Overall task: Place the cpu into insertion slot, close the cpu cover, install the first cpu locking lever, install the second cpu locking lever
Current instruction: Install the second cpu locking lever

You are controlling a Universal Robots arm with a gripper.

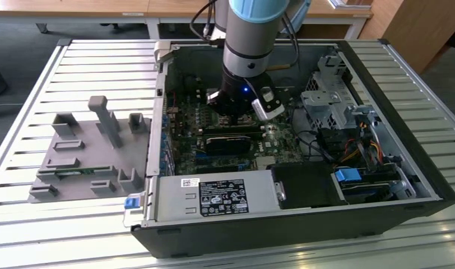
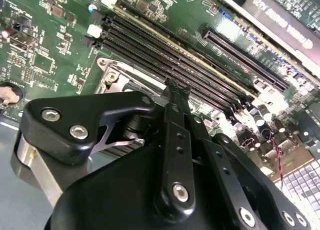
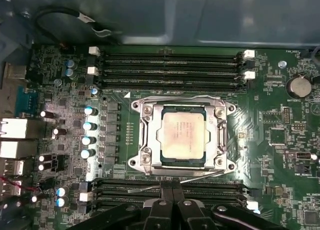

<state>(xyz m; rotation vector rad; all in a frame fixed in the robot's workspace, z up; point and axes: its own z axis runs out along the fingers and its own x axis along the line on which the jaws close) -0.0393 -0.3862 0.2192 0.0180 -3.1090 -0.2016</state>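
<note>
1. Pale silvery-beige, the cpu point(image 3: 182, 138) sits flat in the insertion slot point(image 3: 182, 165), the cpu cover point(image 3: 220, 135) framing it.
2. Jaws point(image 3: 172, 202), pressed together and holding nothing, hover at the socket's 6 o'clock in the first wrist view.
3. Computer case point(image 1: 407, 162) holds the green motherboard point(image 3: 280, 140).

Open computer case point(image 1: 407, 185) sits on a slatted table point(image 1: 78, 61), a fixture plate point(image 1: 86, 151) beside it at the exterior view's left. Inside, the cpu point(image 3: 183, 138) lies in the insertion slot point(image 3: 221, 138) (cpu cover point(image 3: 218, 109) down around it), memory slots point(image 3: 170, 67) flanking both sides.
</note>
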